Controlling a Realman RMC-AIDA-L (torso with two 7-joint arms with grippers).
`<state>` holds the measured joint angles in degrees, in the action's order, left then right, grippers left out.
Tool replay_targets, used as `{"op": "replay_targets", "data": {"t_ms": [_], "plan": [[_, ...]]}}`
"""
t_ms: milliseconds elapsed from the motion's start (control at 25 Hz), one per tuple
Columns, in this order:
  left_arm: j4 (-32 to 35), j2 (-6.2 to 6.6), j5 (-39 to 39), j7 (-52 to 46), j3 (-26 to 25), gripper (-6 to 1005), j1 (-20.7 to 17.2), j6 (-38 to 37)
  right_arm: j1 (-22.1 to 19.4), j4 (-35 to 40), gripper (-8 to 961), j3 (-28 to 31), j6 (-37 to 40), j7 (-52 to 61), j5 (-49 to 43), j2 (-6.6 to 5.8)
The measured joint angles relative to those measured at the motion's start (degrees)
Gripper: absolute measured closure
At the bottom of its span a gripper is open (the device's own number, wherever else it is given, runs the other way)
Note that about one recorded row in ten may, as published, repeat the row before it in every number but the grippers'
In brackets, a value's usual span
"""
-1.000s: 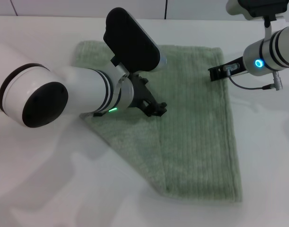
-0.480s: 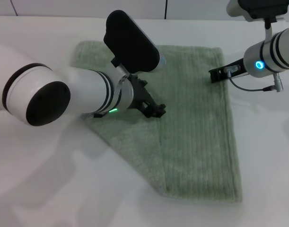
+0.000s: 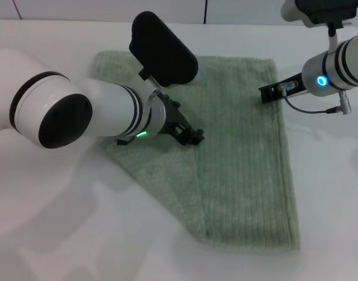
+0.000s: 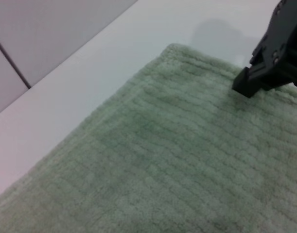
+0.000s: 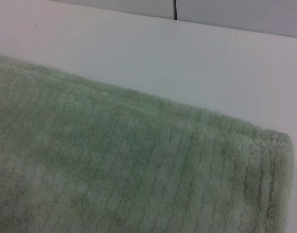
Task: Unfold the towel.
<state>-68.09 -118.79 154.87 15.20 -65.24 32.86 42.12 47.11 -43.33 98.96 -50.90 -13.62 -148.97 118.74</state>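
Observation:
The pale sage-green towel lies flat on the white table, with its left part folded over in a diagonal flap. My left gripper is low over the towel's middle, at the top end of the flap's straight edge. My right gripper rests at the towel's right edge, near its far right corner. It also shows in the left wrist view, touching the ribbed cloth. The right wrist view shows the towel's corner and hem.
The white table surrounds the towel. A wall of pale panels rises behind its far edge. My bulky left arm covers the towel's left side in the head view.
My left arm has shifted slightly, and its gripper has sunk a little lower over the towel. The right gripper and the towel have not moved.

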Motion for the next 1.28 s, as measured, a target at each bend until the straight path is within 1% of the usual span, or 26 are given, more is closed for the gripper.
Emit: {"op": "replay_targets", "data": {"t_ms": [160, 360, 480, 560, 600, 680, 760, 920, 1120, 1280], "plan": [[0.62, 0.13, -0.03, -0.76, -1.24, 278, 1.36, 2.60, 0.00, 0.00, 921, -0.05, 0.07, 0.00, 0.00, 0.00], [0.77, 0.05, 0.31, -0.79, -1.14, 282, 2.42, 4.96, 0.00, -0.06, 919, -0.08, 0.14, 0.00, 0.00, 0.00], [-0.21, 0.05, 0.31, -0.79, -1.18, 413, 2.46, 5.93, 0.02, -0.09, 917, -0.09, 0.17, 0.00, 0.00, 0.00], [-2.99, 0.06, 0.37, -0.79, -1.22, 500, 2.00, 7.55, -0.02, -0.09, 917, -0.09, 0.19, 0.00, 0.00, 0.00], [-2.99, 0.06, 0.37, -0.79, -1.22, 548, 2.00, 7.55, -0.02, -0.09, 916, -0.09, 0.19, 0.00, 0.00, 0.00], [-5.27, 0.10, 0.75, -1.05, -1.25, 643, 1.26, 8.40, -0.02, -0.09, 915, -0.08, 0.24, 0.00, 0.00, 0.00], [-7.94, 0.19, 2.33, -3.08, -1.52, 739, 0.22, 9.31, -0.06, -0.09, 915, -0.08, 0.28, 0.00, 0.00, 0.00], [-10.56, 0.28, 4.16, -4.66, -1.60, 952, -0.16, 12.11, -0.14, -0.09, 913, -0.08, 0.28, 0.00, 0.00, 0.00], [-13.51, 0.19, 6.96, -6.06, -1.14, 1001, -0.28, 16.04, -0.18, -0.09, 911, -0.08, 0.28, 0.00, 0.00, 0.00], [-11.12, 0.03, 6.96, -6.19, -0.65, 994, 0.90, 14.04, -0.18, -0.09, 909, -0.08, 0.25, 0.00, 0.00, 0.00]]}}
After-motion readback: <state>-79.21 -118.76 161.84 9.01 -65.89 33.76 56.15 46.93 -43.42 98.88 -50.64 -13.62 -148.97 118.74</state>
